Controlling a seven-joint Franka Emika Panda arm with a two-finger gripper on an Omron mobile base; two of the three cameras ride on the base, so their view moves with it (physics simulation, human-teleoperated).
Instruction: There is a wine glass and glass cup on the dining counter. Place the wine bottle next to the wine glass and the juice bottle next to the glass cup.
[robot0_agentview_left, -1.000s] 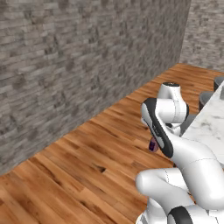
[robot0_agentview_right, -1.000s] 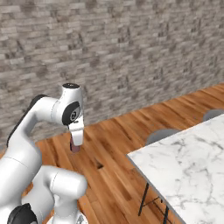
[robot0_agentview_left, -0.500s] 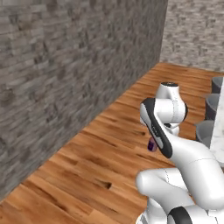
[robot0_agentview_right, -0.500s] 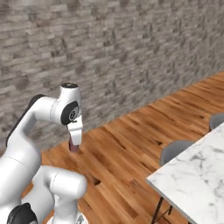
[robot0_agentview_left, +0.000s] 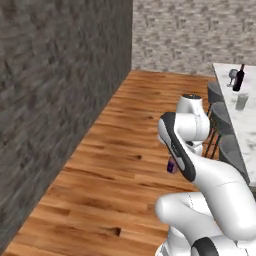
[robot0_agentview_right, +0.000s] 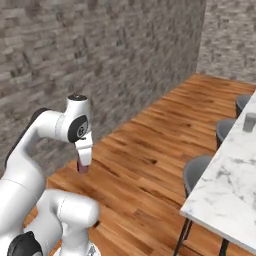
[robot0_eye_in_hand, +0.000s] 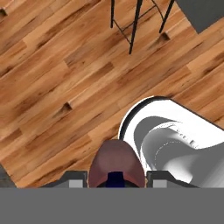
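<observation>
One bottle already beside the wine glass (robot0_agentview_left: 232, 75) on the dining counter (robot0_agentview_left: 248, 131), namely the wine bottle (robot0_agentview_left: 239, 78); gripper (robot0_agentview_right: 83, 166) clamped on the juice bottle (robot0_eye_in_hand: 116, 165), carried low over wood floor (robot0_agentview_left: 120, 165), presumably bound for the glass cup (robot0_agentview_left: 242, 101).

Even, flat rendered light; soft, blurry textures, faint shadows

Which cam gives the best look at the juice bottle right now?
Hand view: the juice bottle sits large, clamped in the claw. Left base view shows a small dark-red sliver beside the arm; right base view shows its lower end under the claw.
</observation>
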